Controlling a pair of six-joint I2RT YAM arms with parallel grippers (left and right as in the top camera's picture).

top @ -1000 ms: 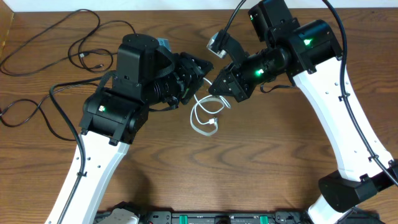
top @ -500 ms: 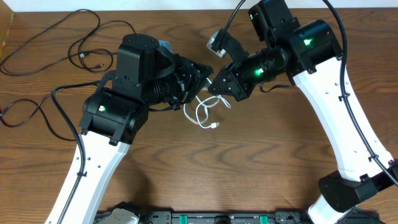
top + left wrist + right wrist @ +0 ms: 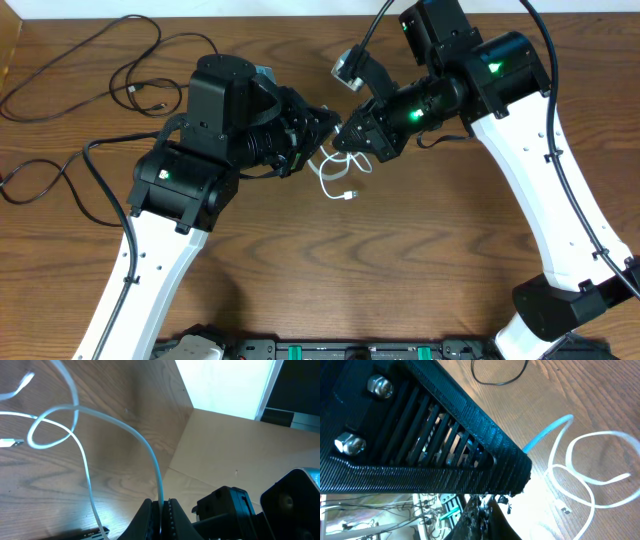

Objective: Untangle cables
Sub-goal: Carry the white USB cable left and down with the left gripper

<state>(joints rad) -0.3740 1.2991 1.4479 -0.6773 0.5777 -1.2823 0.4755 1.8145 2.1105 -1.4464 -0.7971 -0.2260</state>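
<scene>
The white cable (image 3: pixel 343 178) hangs in small loops over the table between my two grippers, its plug end (image 3: pixel 348 195) lowest. My left gripper (image 3: pixel 324 128) is shut on one strand; in the left wrist view the white cable (image 3: pixel 127 432) runs straight into the closed jaws (image 3: pixel 161 506). My right gripper (image 3: pixel 347 142) sits right next to it. Its jaws (image 3: pixel 483 516) look shut, with no strand visible between them. The white loops (image 3: pixel 592 487) lie past them. Two black cables lie at the left: one (image 3: pixel 128 55) far left, one (image 3: pixel 55 180) nearer.
The left arm's black housing (image 3: pixel 420 425) fills the upper left of the right wrist view, very close to the right gripper. A loop of black cable (image 3: pixel 500 381) shows beyond it. A cardboard box (image 3: pixel 235 445) and a white wall stand past the table's far edge.
The white cable's loops have drawn up and tightened, and its plug end has risen and shifted slightly right. Both grippers stayed close together, barely moving.
</scene>
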